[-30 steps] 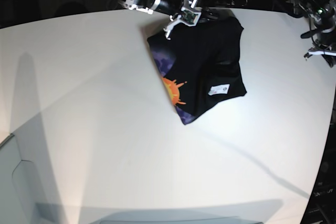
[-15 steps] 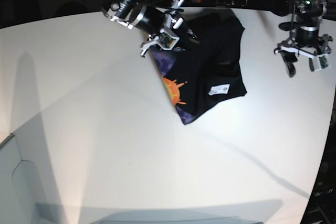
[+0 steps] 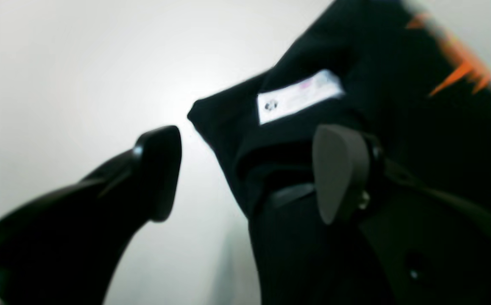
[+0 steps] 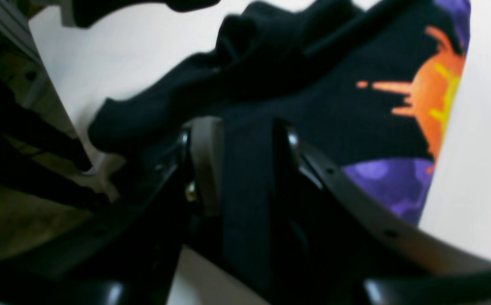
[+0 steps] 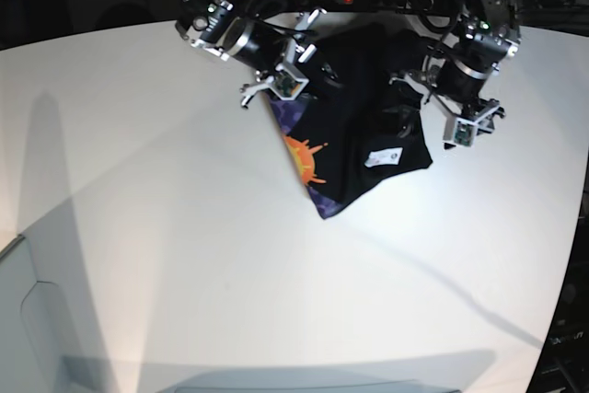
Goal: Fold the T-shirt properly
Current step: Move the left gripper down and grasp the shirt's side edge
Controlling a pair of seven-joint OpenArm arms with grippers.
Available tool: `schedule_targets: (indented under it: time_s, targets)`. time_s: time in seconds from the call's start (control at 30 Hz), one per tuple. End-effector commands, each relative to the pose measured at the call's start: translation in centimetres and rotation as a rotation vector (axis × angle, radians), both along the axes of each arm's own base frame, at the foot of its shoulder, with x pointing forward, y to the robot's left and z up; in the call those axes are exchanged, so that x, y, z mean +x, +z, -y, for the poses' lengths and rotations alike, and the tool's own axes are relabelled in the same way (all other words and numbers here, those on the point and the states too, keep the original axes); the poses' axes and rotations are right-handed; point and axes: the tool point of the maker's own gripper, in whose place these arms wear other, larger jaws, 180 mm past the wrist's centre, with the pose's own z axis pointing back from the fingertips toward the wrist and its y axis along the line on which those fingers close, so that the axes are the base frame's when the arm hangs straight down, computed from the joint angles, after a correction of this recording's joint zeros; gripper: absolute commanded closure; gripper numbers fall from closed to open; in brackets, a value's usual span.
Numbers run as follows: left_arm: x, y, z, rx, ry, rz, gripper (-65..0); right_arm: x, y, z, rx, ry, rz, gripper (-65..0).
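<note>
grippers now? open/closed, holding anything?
Left gripper: open, holding nothing, one finger over the T-shirt edge.
Right gripper: jaws partly open with black shirt cloth between them; whether it grips cannot be told.

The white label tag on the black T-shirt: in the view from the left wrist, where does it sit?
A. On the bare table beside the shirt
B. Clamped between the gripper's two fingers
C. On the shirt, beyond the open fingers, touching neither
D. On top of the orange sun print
C: the white label tag lies on the black T-shirt, past the left gripper, whose fingers stand apart.
</note>
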Motion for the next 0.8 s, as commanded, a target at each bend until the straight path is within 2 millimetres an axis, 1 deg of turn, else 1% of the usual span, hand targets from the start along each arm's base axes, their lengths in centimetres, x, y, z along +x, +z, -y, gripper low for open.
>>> schedule_targets:
  time_s: [0.0, 0.1, 0.13, 0.17, 0.27, 0.53, 0.6, 0.63, 0.7, 0.77]
  targets:
    - [1.0, 1.2, 1.2, 0.001, -0.042, 0.052, -46.7, 0.5, 1.4, -0.4, 0.053, -0.009, 0.029, -20.6]
    - [1.6, 0.5, 2.1, 0.073, -0.079, 0.038, -46.7, 0.5, 1.5, -0.4, 0.053, -0.008, 0.030, -20.6]
    - [1.9, 0.5, 2.3, 0.085, -0.086, 0.040, -46.7, 0.8, 1.6, -0.4, 0.053, -0.008, 0.040, -20.6]
    - [2.3, 0.6, 2.6, 0.094, -0.095, 0.047, -46.7, 0.9, 1.7, -0.3, 0.051, -0.008, 0.043, -20.6]
    - [2.8, -0.1, 3.2, 0.097, -0.116, 0.033, -46.7, 1.0, 1.7, -0.3, 0.050, -0.007, 0.044, -20.6]
    - [3.4, 0.3, 3.2, 0.109, -0.132, 0.047, -46.7, 1.0, 1.6, -0.2, 0.047, -0.006, 0.046, -20.6]
    - [3.5, 0.4, 2.3, 0.134, -0.125, 0.047, -46.7, 1.0, 1.6, -0.2, 0.047, -0.006, 0.046, -20.6]
    - [3.7, 0.3, 1.5, 0.151, -0.118, 0.044, -46.7, 1.0, 1.6, -0.2, 0.047, -0.006, 0.046, -20.6]
    - [4.0, -0.1, -0.5, 0.176, -0.086, 0.029, -46.7, 1.2, 1.8, -0.2, 0.047, -0.005, 0.053, -20.6]
    - [4.1, -0.4, -3.1, 0.195, -0.029, 0.013, -46.7, 1.3, 1.8, -0.2, 0.047, -0.005, 0.055, -20.6]
